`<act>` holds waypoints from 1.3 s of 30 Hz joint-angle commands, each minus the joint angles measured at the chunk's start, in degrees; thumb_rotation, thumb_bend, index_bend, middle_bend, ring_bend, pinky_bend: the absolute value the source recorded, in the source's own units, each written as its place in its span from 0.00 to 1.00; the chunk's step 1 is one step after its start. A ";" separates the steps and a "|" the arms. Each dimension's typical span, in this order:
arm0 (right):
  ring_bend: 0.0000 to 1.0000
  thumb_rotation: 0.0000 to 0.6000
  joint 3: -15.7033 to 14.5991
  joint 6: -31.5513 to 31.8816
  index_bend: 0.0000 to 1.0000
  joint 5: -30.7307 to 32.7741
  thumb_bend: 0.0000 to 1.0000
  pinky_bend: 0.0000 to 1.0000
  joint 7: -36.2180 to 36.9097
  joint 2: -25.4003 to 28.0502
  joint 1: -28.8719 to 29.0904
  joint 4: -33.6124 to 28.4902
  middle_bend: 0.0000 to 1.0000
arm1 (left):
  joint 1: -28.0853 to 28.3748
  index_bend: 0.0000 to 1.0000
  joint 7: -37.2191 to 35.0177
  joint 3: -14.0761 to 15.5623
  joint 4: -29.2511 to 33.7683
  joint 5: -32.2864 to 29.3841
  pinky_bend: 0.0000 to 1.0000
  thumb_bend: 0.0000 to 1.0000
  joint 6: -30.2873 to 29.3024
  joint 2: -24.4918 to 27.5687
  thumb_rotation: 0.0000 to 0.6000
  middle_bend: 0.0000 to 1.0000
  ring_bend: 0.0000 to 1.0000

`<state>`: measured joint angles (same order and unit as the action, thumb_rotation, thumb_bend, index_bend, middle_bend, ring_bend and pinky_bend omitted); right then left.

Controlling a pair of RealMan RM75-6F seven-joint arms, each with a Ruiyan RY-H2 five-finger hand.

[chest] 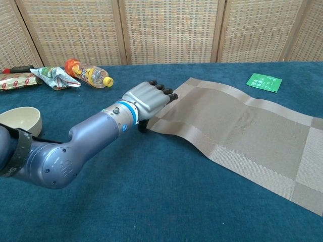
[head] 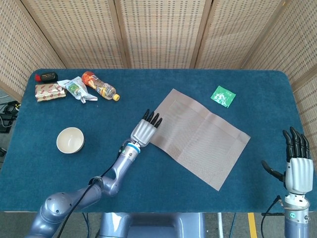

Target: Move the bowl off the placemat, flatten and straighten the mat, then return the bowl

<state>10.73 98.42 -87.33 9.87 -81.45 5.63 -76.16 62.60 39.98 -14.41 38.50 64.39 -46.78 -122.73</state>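
We see woven screens point(head: 163, 29) behind our blue table point(head: 148, 188). The placemat point(head: 200, 136) lies askew right of centre, and the bowl point(head: 70, 140) sits near the left edge. Our left hand point(head: 144, 130) pinches the mat's left edge; our right hand point(head: 298, 163) stands upright, fingers spread and empty, at the near right corner.

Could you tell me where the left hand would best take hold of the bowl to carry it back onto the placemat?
Probably by the rim: the bowl stands upright and empty on the cloth, mouth open upward. Its right side, facing the left hand and the placemat, looks unobstructed, so coming from above there, fingers over that rim edge, seems simplest.
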 commanded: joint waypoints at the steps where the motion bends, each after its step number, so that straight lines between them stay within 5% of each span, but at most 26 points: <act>1: 0.00 1.00 -0.08 0.06 0.04 -0.21 0.24 0.00 0.03 -0.02 0.02 0.02 0.00 | -0.06 0.03 -2.08 0.48 -0.78 1.75 0.00 0.63 -1.73 -0.45 1.00 0.00 0.00; 6: 0.00 1.00 -0.04 0.41 0.04 -0.45 0.24 0.00 0.37 -0.09 -0.03 0.00 0.00 | -0.33 0.02 -3.65 0.97 -1.89 3.08 0.00 0.72 -2.50 -0.81 1.00 0.00 0.00; 14: 0.00 1.00 -0.15 0.62 0.05 -0.76 0.24 0.00 1.04 -0.05 -0.13 -0.08 0.00 | -0.23 0.03 -4.79 0.84 -3.22 3.96 0.00 0.72 -2.56 -1.82 1.00 0.00 0.00; 24: 0.00 1.00 -0.21 0.51 0.06 -0.88 0.24 0.00 1.48 0.20 -0.17 -0.43 0.00 | -0.41 0.55 -8.03 0.51 -4.63 6.03 0.00 0.67 -5.72 -2.92 1.00 0.00 0.00; 39: 0.00 1.00 -0.64 1.38 0.06 -1.95 0.24 0.00 1.35 0.38 -0.47 -1.03 0.00 | -3.09 0.60 -10.59 1.65 -4.08 8.44 0.00 0.66 -8.93 -1.55 1.00 0.00 0.00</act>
<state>10.10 99.78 -89.25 11.24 -81.08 5.18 -77.17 59.84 29.32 -12.99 34.10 72.64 -55.46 -124.59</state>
